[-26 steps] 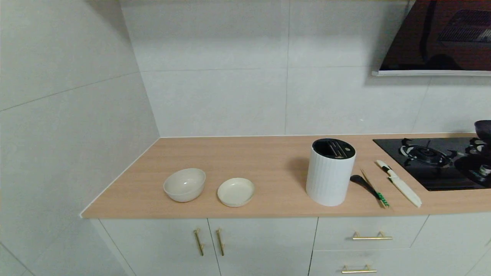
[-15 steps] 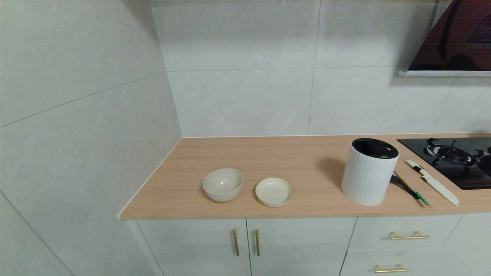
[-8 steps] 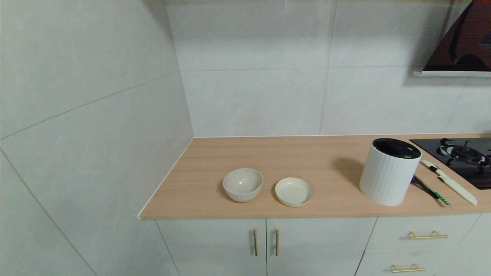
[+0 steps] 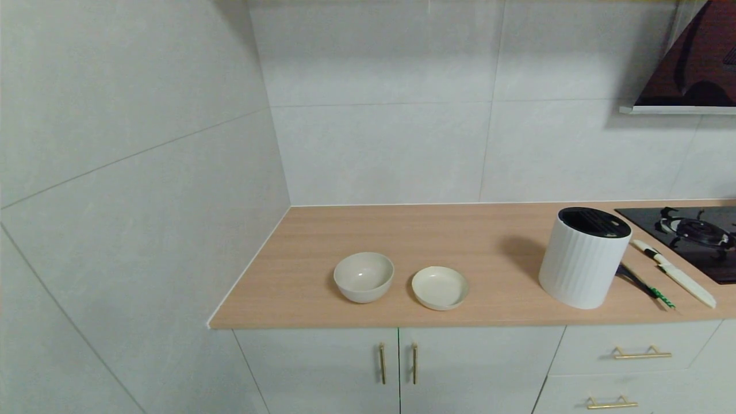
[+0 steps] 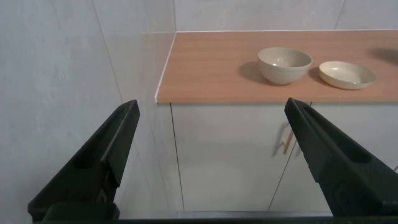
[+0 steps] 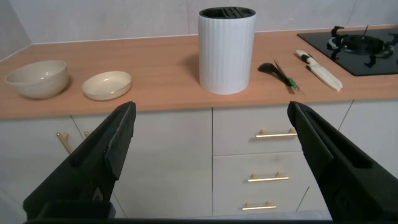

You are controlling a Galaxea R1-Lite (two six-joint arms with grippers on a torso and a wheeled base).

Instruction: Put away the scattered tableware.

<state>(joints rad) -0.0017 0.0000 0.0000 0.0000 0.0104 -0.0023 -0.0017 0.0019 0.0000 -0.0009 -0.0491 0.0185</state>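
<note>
Desk: a wooden desk (image 4: 414, 230) is seen running along a tiled wall, with its left end closed off by a side wall.
Bowl: a pale bowl (image 4: 364, 277) is set upright near the front edge, toward the left end of the desk.
Dish: a shallow pale dish (image 4: 440, 287) is placed just beside the bowl on its right, with a small gap between them.
Holder: a white ribbed holder (image 4: 582, 259) with a black slotted top stands upright, well apart from the dish on its right.
Spoon: a black spoon (image 4: 629, 278) lies flat just right of the holder; in the head view, one end is hidden behind the holder.
Chopsticks: chopsticks (image 4: 658, 294) with a green band are laid alongside the spoon.
Knife: a pale knife (image 4: 681, 277) lies between the chopsticks and the hob (image 4: 690, 236).
Cabinet doors: white cabinet doors (image 4: 322, 368) with gold handles are fitted under the desk.
Left pincer: the left pincer (image 5: 211, 106) is held spread wide in front of the cabinet doors, below the desk edge, nothing gripped.
Right pincer: the right pincer (image 6: 210, 107) is likewise spread wide and holds nothing, facing the holder from below the desk edge.
</note>
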